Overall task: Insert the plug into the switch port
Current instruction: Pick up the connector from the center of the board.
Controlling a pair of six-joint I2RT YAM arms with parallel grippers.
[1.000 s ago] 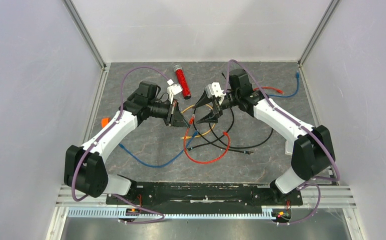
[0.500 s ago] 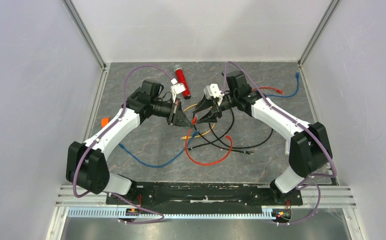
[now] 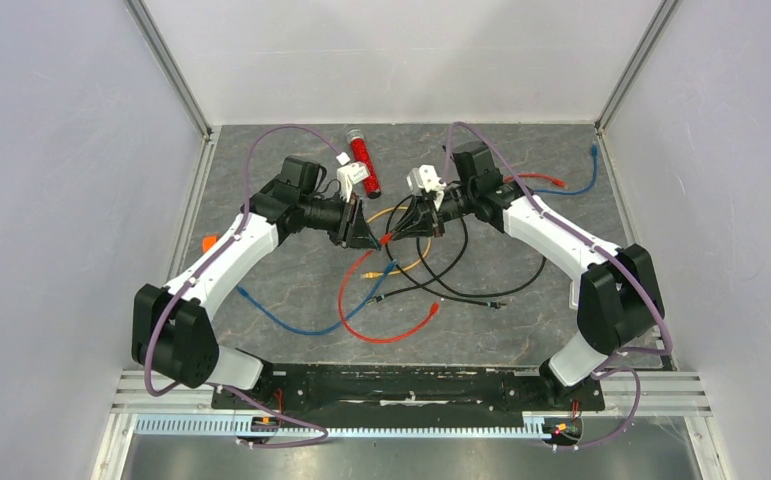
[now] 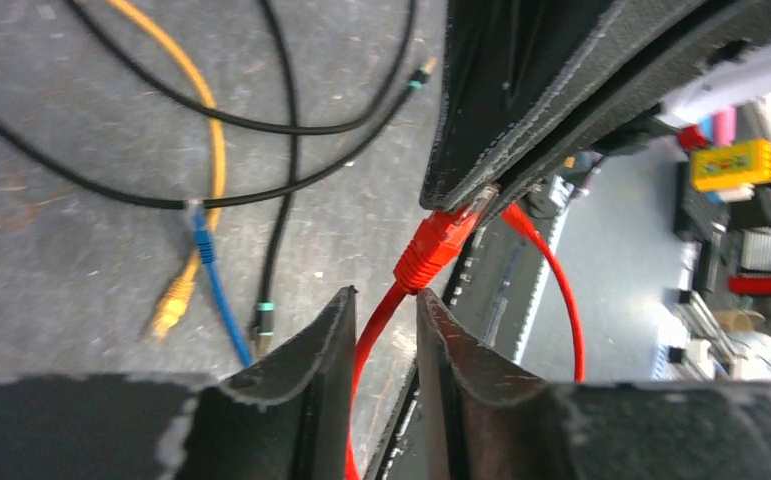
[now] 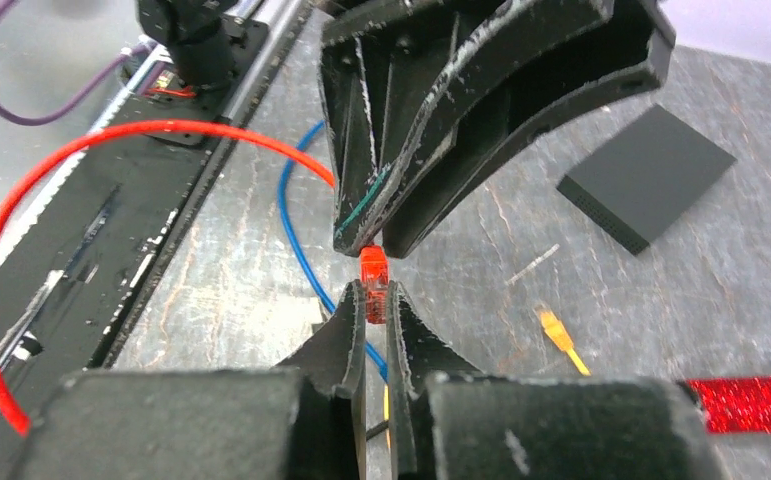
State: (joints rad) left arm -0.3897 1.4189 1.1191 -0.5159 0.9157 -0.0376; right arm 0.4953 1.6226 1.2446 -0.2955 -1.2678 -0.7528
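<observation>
Plug (image 4: pixel 431 250), orange-red boot on red cable (image 4: pixel 379 322), is being pinched by closed right fingers (image 5: pixel 339 345); left fingers (image 4: pixel 311 365), at its 6 o'clock, are standing parted around cable.

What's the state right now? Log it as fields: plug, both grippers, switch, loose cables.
plug: red, held off the table, between the two grippers' tips
right gripper: shut on plug
left gripper: jaws parted, red cable running between them
switch: flat black box lying on the table, apart from the plug
loose cables: yellow cable and blue cable on the table
status: plug not yet in the switch
</observation>
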